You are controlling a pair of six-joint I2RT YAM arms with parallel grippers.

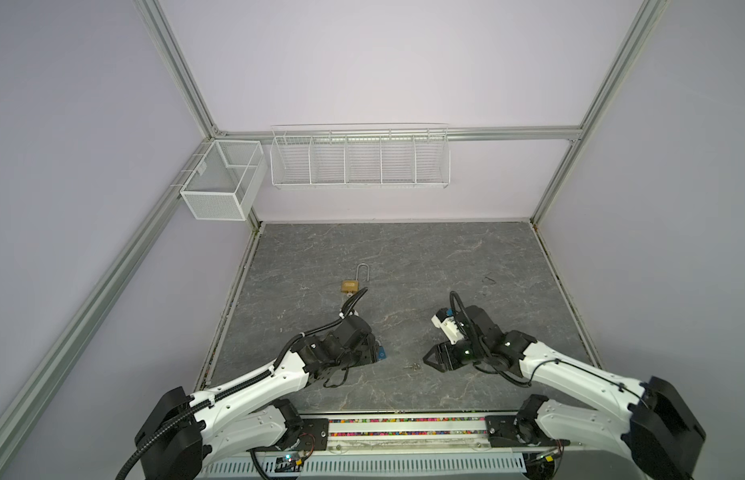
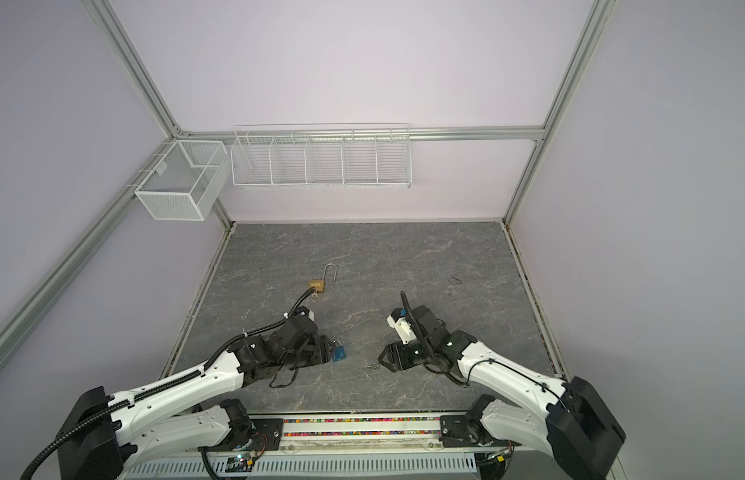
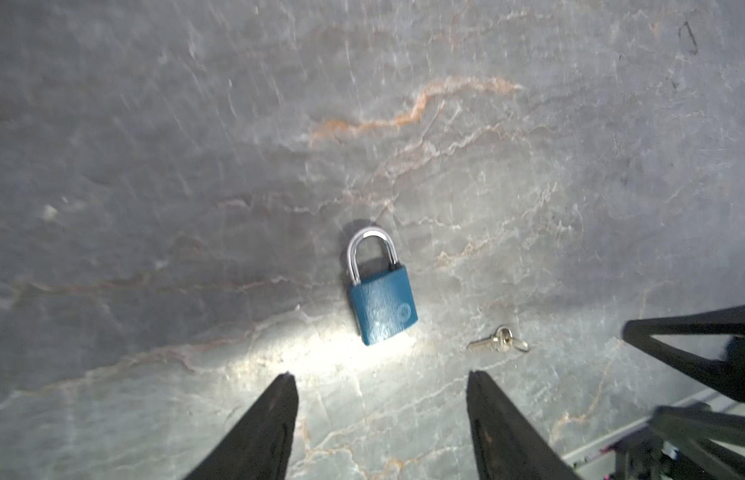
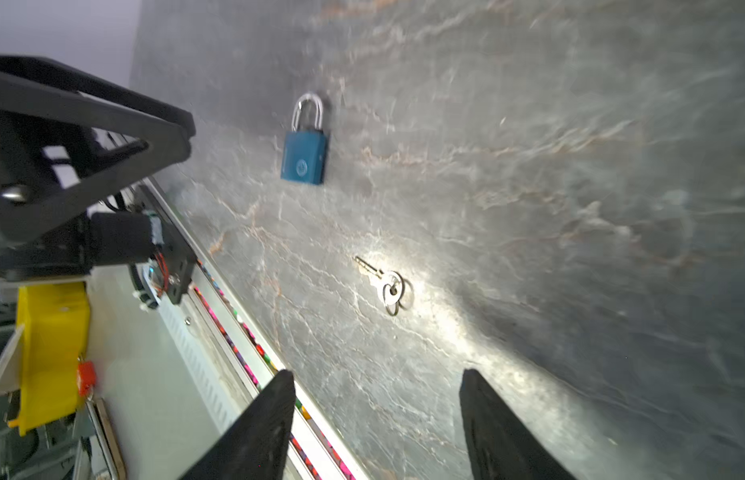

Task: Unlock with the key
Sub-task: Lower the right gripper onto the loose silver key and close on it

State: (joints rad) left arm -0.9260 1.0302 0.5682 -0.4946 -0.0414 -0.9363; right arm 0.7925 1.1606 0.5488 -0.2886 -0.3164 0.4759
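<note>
A blue padlock [image 3: 381, 309] lies flat on the grey stone-patterned table [image 1: 404, 257], its shackle closed. It also shows in the right wrist view as the blue padlock [image 4: 304, 158]. A small silver key [image 4: 383, 278] on a ring lies on the table beside it, apart from it; in the left wrist view the key [image 3: 499, 340] is just off the lock's lower corner. My left gripper [image 3: 379, 376] is open just short of the padlock, with nothing between its fingers. My right gripper [image 4: 377, 372] is open a little short of the key, and it too holds nothing.
A brass padlock [image 1: 351, 286] with a long shackle standing open lies farther back at the table's middle. White wire baskets [image 1: 358, 160] hang on the back wall and a mesh box [image 1: 221, 183] at the left corner. The rail [image 1: 404, 428] runs along the table's front edge.
</note>
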